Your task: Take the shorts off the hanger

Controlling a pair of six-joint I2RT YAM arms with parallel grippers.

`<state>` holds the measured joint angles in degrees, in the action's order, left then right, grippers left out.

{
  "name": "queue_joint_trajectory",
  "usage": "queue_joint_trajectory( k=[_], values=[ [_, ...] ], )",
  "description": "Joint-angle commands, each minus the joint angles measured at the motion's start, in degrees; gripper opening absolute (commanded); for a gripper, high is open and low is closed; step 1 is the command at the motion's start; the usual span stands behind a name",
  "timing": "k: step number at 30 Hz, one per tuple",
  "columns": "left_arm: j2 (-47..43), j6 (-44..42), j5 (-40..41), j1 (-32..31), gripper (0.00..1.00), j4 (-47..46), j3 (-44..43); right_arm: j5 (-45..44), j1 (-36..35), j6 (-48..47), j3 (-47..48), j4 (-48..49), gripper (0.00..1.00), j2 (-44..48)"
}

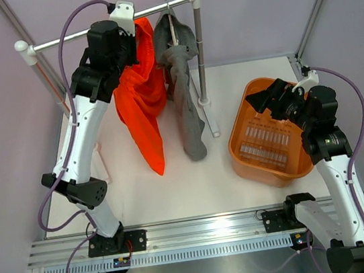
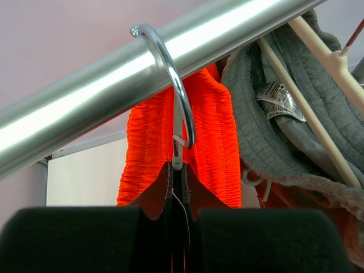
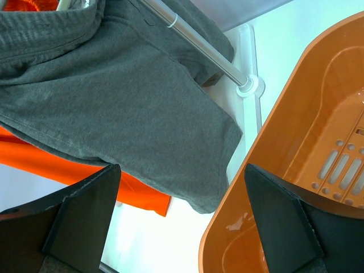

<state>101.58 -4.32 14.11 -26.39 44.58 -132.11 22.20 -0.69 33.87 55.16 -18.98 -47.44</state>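
Note:
Two shorts hang from hangers on a silver rail point(image 1: 86, 31). The orange-red shorts point(image 1: 141, 108) are on the left, the grey shorts point(image 1: 189, 115) on the right, both drooping to the table. My left gripper point(image 1: 133, 38) is up at the rail, at the top of the orange-red shorts point(image 2: 216, 142). In the left wrist view it point(image 2: 178, 170) is shut on the stem of their hanger, just under the metal hook point(image 2: 170, 74) looped over the rail point(image 2: 85, 96). My right gripper point(image 1: 262, 94) is open and holds nothing, above the orange basket's far-left rim, apart from the grey shorts point(image 3: 114, 108).
An orange plastic basket point(image 1: 242, 128) sits on the table at the right, its rim under my right gripper point(image 3: 182, 170). The rack's right post point(image 1: 202, 59) and white foot point(image 1: 209, 115) stand between the grey shorts and the basket. The grey shorts' pale hanger point(image 2: 318, 136) is beside the hook.

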Motion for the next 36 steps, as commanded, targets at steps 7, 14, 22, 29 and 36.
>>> queue_joint_trajectory(
  k=[7, 14, 22, 29, 36],
  values=[
    [-8.4, -1.0, 1.8, -1.1, 0.0, -4.1, 1.7, 3.9, 0.2, -1.1, 0.2, 3.9, 0.99, 0.0],
    [-10.0, -1.2, 1.7, -1.2, 0.0, -4.5, 2.7, 4.2, 0.2, -2.0, 0.7, 3.0, 0.99, 0.9],
    [-14.7, 0.7, 3.2, -2.0, 0.0, -3.0, 8.4, 4.6, 0.2, -3.1, 1.1, 1.7, 0.99, 1.6],
    [-24.4, 4.0, 5.3, -4.9, 0.0, -2.7, 20.3, 7.2, 0.2, -3.6, 0.9, 1.5, 1.0, 3.1],
    [-30.6, 6.6, 12.3, -16.0, 0.0, 2.4, 28.6, 14.0, 0.2, -2.9, 2.3, 0.3, 0.99, 4.5]
  ],
)
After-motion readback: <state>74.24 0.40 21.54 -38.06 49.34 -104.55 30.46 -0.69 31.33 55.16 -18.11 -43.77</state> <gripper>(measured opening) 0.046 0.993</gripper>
